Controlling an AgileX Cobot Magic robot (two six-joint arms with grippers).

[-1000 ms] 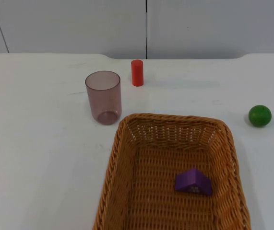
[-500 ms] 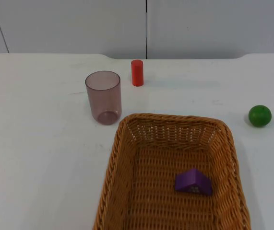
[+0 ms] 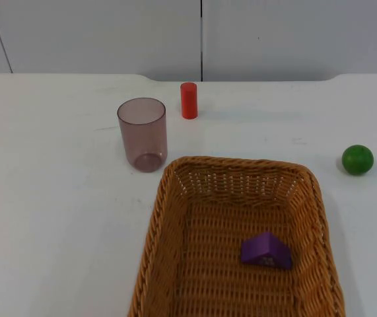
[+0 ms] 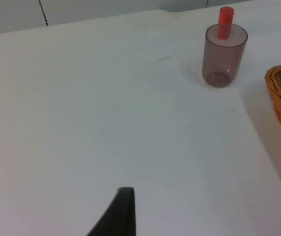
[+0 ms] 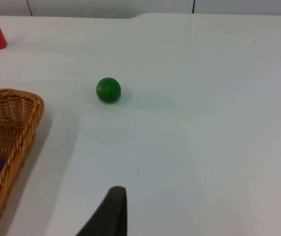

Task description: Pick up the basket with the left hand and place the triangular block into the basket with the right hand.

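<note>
While both of my arms wait drawn back off the work area, the woven basket (image 3: 238,238) sits on the white table (image 3: 49,218) at the near edge, resting flat and held by nothing. Inside it, on the wicker floor toward its right half, lies the purple triangular block (image 3: 266,250), its sloped faces up. My left gripper (image 4: 120,214) hangs over bare table to the left of the basket, with one black fingertip in its wrist view; whether its fingers are spread or closed I cannot tell. My right gripper (image 5: 111,211) hangs over bare table to the right of the basket, and I cannot tell its state either. Farther out, just beyond the basket's far left corner, stands a translucent purplish cup (image 3: 142,134), upright and apart from the rim. To the right, well clear of the basket, rests a green ball (image 3: 358,160). Farthest back, near the grey partition wall (image 3: 109,33), a small red cylinder (image 3: 188,100) stands upright behind the cup.
</note>
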